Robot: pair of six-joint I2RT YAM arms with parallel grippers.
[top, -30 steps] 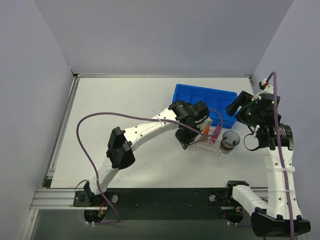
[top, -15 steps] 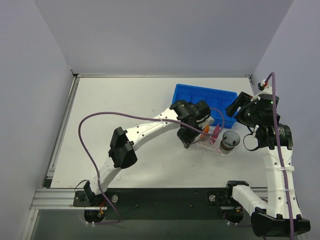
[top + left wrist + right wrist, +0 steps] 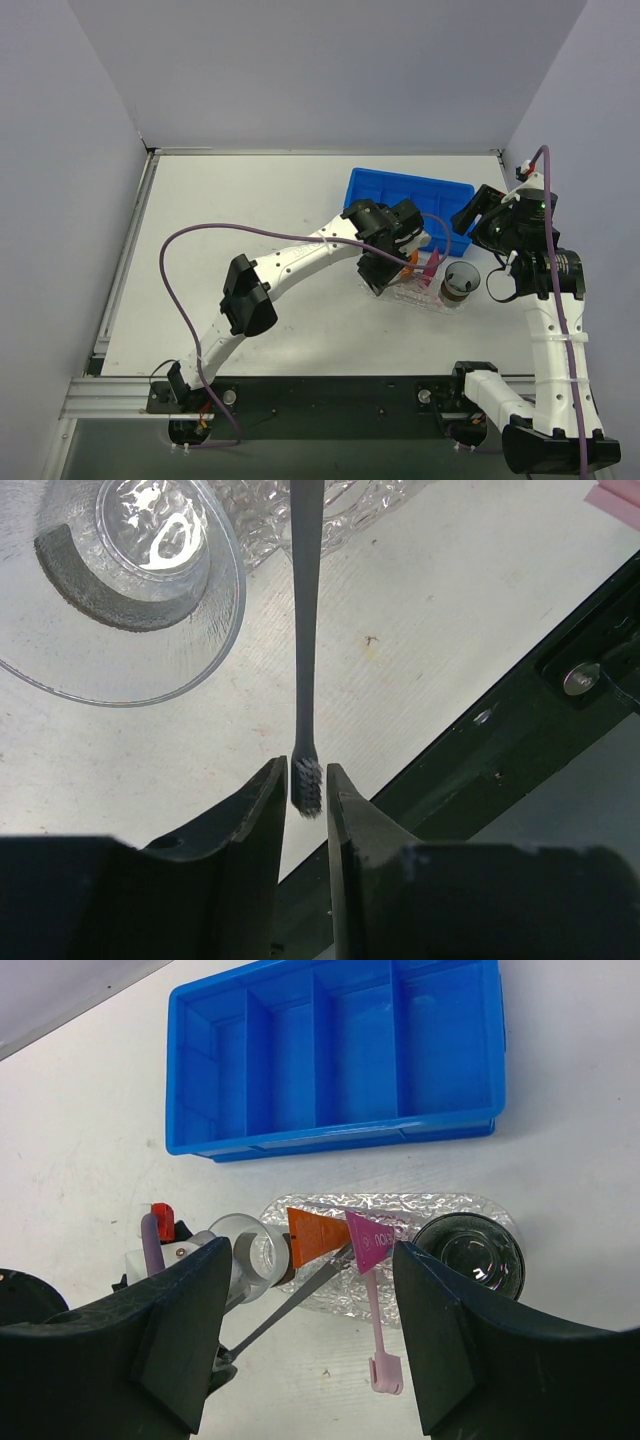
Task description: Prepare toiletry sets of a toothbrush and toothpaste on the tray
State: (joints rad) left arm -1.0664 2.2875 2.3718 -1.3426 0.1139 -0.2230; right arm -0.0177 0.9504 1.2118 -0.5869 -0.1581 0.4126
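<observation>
The clear bumpy tray [image 3: 440,1205] lies in front of the blue bin, also in the top view [image 3: 415,297]. An orange tube [image 3: 320,1235] and a magenta tube [image 3: 370,1240] lie on it side by side. A pale lilac-pink toothbrush [image 3: 375,1325] sticks out of the tray's near edge from under the magenta tube. My left gripper [image 3: 303,780] is opening around the bristle end of a second, grey toothbrush [image 3: 305,630]; its far end rests on the tray [image 3: 260,520]. My right gripper [image 3: 310,1360] is wide open and empty, high above the tray.
A blue compartmented bin [image 3: 340,1050] stands behind the tray. A clear cup [image 3: 250,1255] is at the tray's left end by the left gripper, and a dark glass cup [image 3: 470,1255] stands at its right end. The table's dark front rail [image 3: 560,680] is close.
My left arm has shifted slightly to the right toward the tray with the grey toothbrush. The right arm has not moved.
</observation>
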